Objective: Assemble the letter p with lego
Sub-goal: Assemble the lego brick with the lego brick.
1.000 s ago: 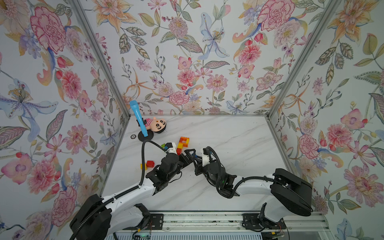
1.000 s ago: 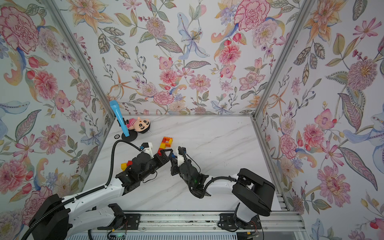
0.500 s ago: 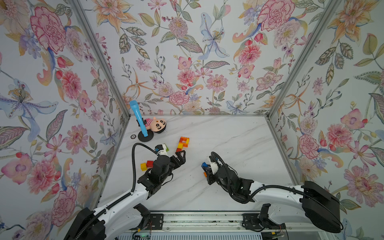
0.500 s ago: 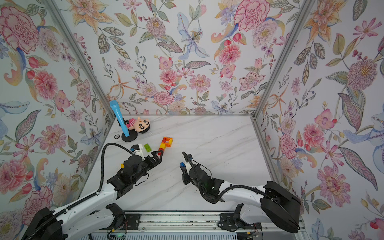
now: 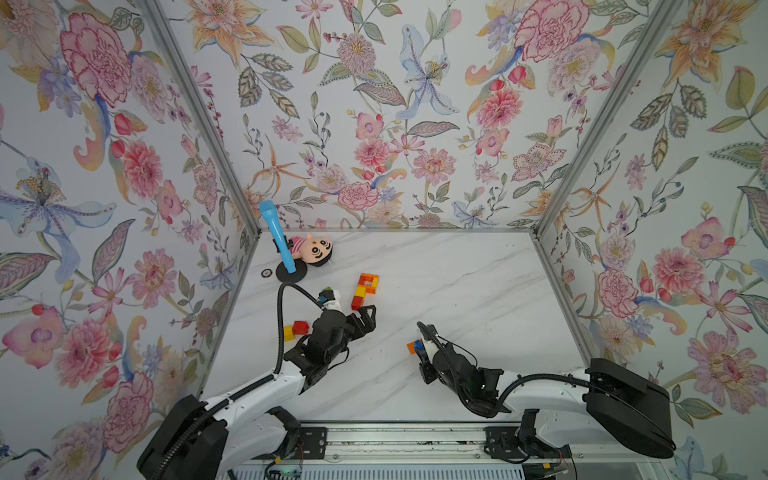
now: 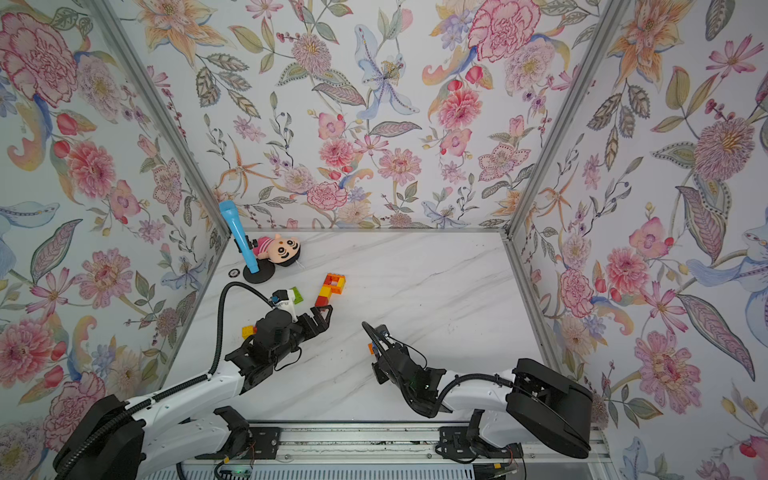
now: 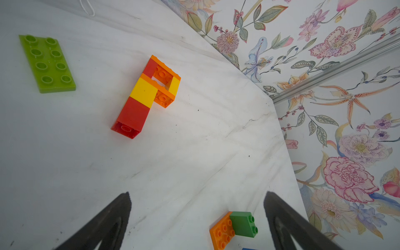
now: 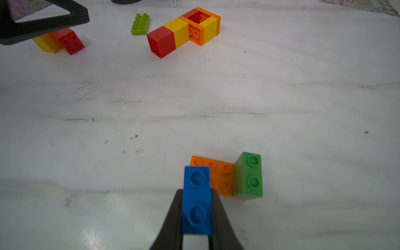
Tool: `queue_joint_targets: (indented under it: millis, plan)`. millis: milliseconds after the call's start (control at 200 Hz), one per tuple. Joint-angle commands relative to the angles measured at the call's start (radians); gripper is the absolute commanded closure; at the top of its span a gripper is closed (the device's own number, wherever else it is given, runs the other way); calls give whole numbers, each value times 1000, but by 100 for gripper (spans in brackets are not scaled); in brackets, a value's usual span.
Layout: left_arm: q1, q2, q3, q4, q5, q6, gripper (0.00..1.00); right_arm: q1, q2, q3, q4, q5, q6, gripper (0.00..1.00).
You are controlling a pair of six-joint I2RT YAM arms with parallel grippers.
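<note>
While the left gripper (image 7: 197,194) hangs with its jaws spread wide and nothing between them, the right gripper (image 8: 196,192) is clamped on a blue two-stud brick (image 8: 197,207), low over the marble table (image 5: 465,291) near its middle. Just beyond it lies an orange plate (image 8: 216,173) with a green brick (image 8: 249,175) touching its end. The lego P (image 5: 365,290), a red and yellow stem with an orange-edged loop, lies flat left of centre toward the far side, just past the left fingertips and apart from them. Open marble spans the right half up to the right wall, and also lies between the arms. The left side is crowded: a red brick (image 5: 301,327) and a yellow brick (image 5: 288,333) lie close to the left wall, and a plush doll (image 5: 312,250) and a blue toy microphone (image 5: 276,235) fill the far left corner. Only the wrist views show the lime green plate (image 7: 47,63) whole, left of the P; in both top views the left arm hides most of it. The green brick does not show from above.
</note>
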Motion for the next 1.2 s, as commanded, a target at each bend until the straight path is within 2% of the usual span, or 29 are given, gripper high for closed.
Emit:
queue_joint_targets:
  millis: [0, 325, 555, 776, 1196]
  plan:
    - [10, 17, -2, 28, 11, 43, 1, 19, 55, -32, 137, 80, 6, 100]
    - [31, 118, 24, 105, 65, 20, 1, 54, 197, -77, 385, 108, -30, 100]
    - [31, 132, 12, 128, 53, 8, 1, 41, 183, -66, 384, 120, -35, 100]
    - [32, 147, 9, 136, 56, 15, 1, 5, 231, -52, 398, 86, 3, 100]
    - [32, 168, -12, 170, 68, 17, 1, 1, 259, -12, 390, 72, 19, 100]
